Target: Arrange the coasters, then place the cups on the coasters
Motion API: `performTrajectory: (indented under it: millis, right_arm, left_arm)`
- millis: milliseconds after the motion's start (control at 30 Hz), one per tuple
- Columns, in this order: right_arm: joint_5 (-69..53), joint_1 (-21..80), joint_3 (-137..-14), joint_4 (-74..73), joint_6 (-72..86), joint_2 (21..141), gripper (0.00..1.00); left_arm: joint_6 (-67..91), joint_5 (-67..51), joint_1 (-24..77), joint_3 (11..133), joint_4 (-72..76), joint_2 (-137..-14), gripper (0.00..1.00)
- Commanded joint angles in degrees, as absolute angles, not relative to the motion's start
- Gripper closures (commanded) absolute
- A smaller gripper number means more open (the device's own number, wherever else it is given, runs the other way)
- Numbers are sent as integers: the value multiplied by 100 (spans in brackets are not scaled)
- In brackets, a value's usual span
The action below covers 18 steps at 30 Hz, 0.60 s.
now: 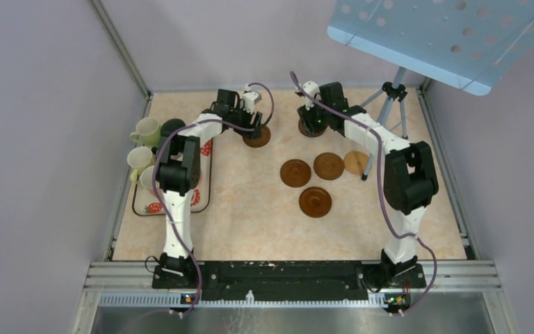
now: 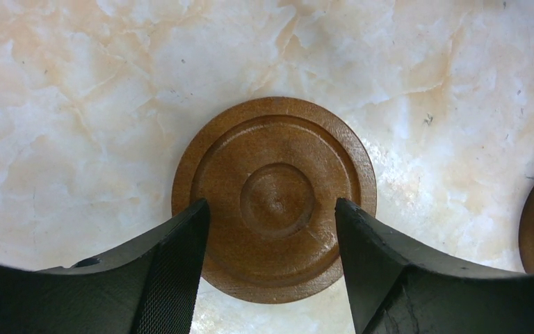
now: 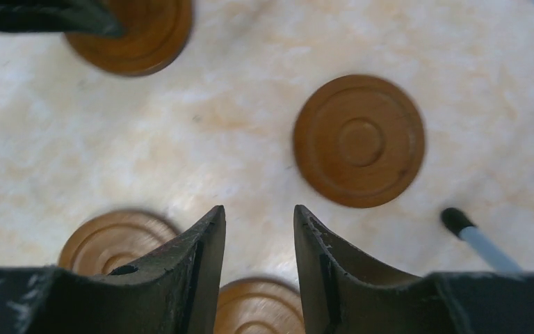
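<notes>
Jaws: your L gripper (image 2: pixel 271 240) is spread over a brown coaster (image 2: pixel 274 198) lying flat on the table (image 2: pixel 76 104); R gripper (image 3: pixel 259 243) is part open w/ nothing held, above bare tabletop, coasters around.

Six coasters are lying on the table (image 1: pixel 250 223). Three are sitting in a row at centre (image 1: pixel 295 172), (image 1: pixel 329 165), (image 1: pixel 355 162), with a fourth (image 1: pixel 316 202) just at their 6 o'clock. Two more are lying toward 12 o'clock, well apart (image 1: pixel 257 137), (image 1: pixel 311 128). At 9 o'clock a tray (image 1: pixel 205 202) is holding the cups (image 1: pixel 146 131).
</notes>
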<state>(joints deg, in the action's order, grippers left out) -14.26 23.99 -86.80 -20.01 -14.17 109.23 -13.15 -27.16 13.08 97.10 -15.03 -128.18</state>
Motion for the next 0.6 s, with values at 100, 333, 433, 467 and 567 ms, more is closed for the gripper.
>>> performTrajectory:
  millis: [100,333,433,467,567]
  right_arm:
    - [-530,2305,-9418,-1647,-1251,11873,59]
    - [-376,2258,-9539,-1501,-1274,12287,59]
    - [-461,2225,-9630,-1533,-1266,12409,58]
    - [-499,2219,-9637,-1533,-1272,12443,59]
    - [-661,2222,-9718,-1608,-1298,12548,59]
  left_arm:
    - [-1203,-2712,1279,10050,-1548,-13218,28]
    - [-1189,-2471,1307,10495,-1618,-13556,32]
    - [-1328,-2284,1348,10908,-1854,-13791,33]
    - [-1373,-2240,1357,11002,-1910,-13835,34]
    - [-1489,-2151,1379,11221,-2013,-13936,35]
